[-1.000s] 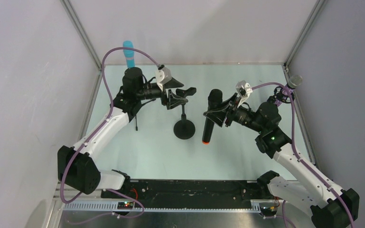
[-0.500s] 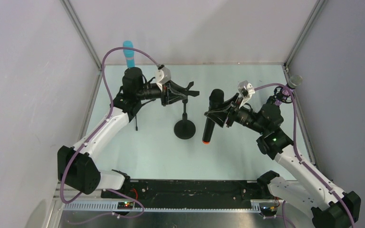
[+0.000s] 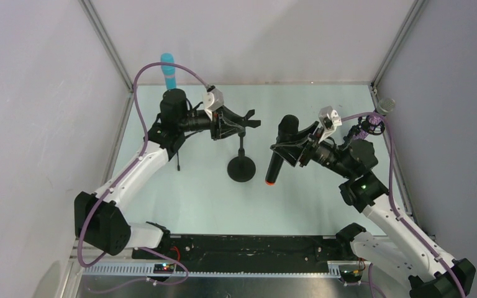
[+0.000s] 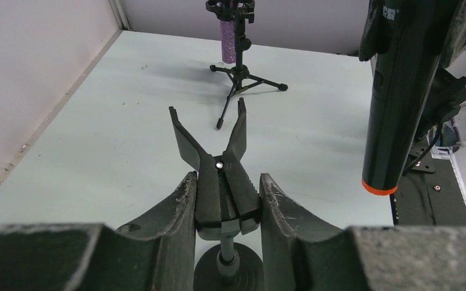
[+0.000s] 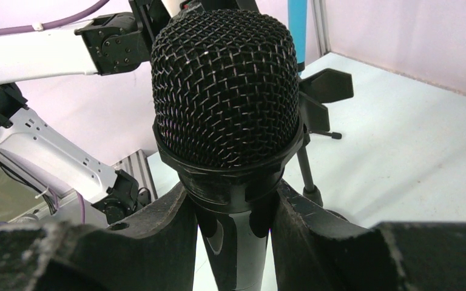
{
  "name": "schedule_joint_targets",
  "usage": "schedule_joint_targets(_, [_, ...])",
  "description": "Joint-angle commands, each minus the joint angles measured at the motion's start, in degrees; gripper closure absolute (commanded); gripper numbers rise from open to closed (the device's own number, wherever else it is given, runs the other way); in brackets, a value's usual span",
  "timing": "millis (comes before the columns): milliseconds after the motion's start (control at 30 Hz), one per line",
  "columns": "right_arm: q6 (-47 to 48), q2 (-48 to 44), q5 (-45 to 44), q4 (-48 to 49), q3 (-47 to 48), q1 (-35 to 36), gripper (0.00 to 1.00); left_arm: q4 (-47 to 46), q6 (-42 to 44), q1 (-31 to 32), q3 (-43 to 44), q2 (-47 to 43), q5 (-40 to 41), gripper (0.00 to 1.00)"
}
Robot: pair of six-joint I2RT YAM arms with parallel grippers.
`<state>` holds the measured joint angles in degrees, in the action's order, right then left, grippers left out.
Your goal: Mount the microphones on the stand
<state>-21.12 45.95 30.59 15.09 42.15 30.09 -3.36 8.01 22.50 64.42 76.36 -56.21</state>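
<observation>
The left tool [image 4: 226,197] pinches the clip [image 4: 218,176], spreading it; the right tool [image 5: 230,212] grips the black mic [image 3: 277,155] near it. Release only once the mic sits squarely inside the clip.

a: black microphone [image 4: 394,97], 2 o'clock: smooth satin plastic body, glossy orange end. its head is dull black woven wire mesh.
b: stand clip [image 4: 218,176], 6 o'clock: matt black plastic. fingers [image 4: 173,230] of the left gripper [image 4: 227,182] rough, grainy. table [image 4: 97,133] smooth, matt. purple microphone [image 4: 227,39], 12 o'clock, glittery.
</observation>
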Motion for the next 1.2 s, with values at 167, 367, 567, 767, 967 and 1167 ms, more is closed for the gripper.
schedule_joint_targets(167, [2.11,-2.95,-5.86,1.90,1.53,-0.75,1.00,-0.51,0.21,2.95,-0.88,-4.69,-1.13,1.00])
schedule_joint_targets(367, [2.66,-3.92,-7.62,0.68,1.53,-1.23,1.00,-0.48,-0.48,5.15,-0.94,-7.59,-0.84,1.00])
schedule_joint_targets(567, [4.33,-4.56,-9.08,-1.44,1.48,-1.75,1.00,-0.51,-0.68,8.02,-1.50,-9.40,-0.48,1.00])
schedule_joint_targets(767, [5.97,-5.26,-10.02,-2.77,1.53,-2.28,1.00,-0.51,-0.31,10.53,-2.27,-9.95,-0.21,1.00])
schedule_joint_targets(967, [6.87,-5.21,-10.21,-3.50,1.48,-2.57,1.00,-0.47,0.34,11.22,-3.62,-9.95,-0.01,1.00])
schedule_joint_targets(1167, [7.12,-4.87,-10.12,-3.66,1.51,-2.75,1.00,-0.51,0.99,11.25,-4.51,-9.03,-0.26,1.00])
